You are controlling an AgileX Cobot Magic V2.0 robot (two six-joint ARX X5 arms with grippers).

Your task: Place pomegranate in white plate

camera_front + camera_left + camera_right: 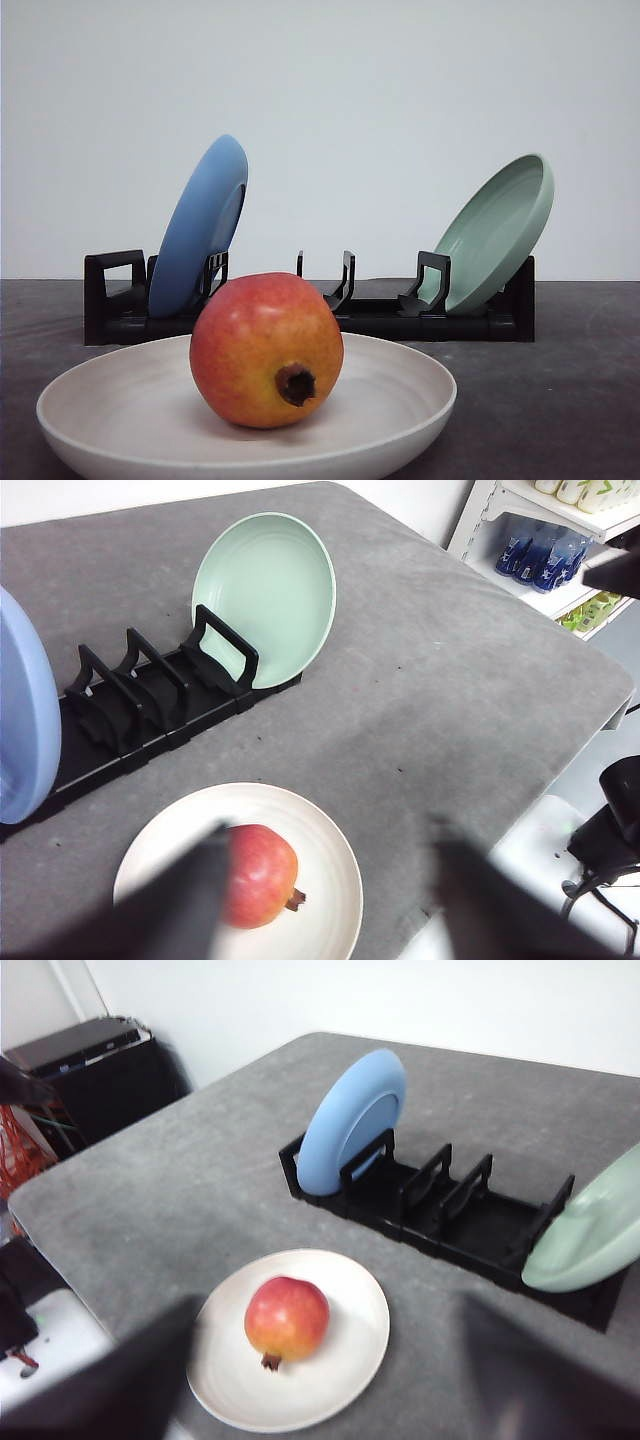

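Looks pretty much done to me: pomegranate (266,349) sits in the white plate (400,385) untouched, left tool (330,900) and right tool (325,1385) both spread apart, holding nothing.

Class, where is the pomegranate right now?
In the front view, the pomegranate sits on the white plate, near the table's front edge, before the black rack.

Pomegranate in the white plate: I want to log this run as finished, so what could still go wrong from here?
1. The pomegranate is round and rests free on the shallow white plate, so a bump could roll it off.
2. Both grippers hang open above the plate: the left gripper and the right gripper. A careless retreat might clip the fruit.
3. The blue plate and green plate lean in the black rack; a table jolt may tip them.
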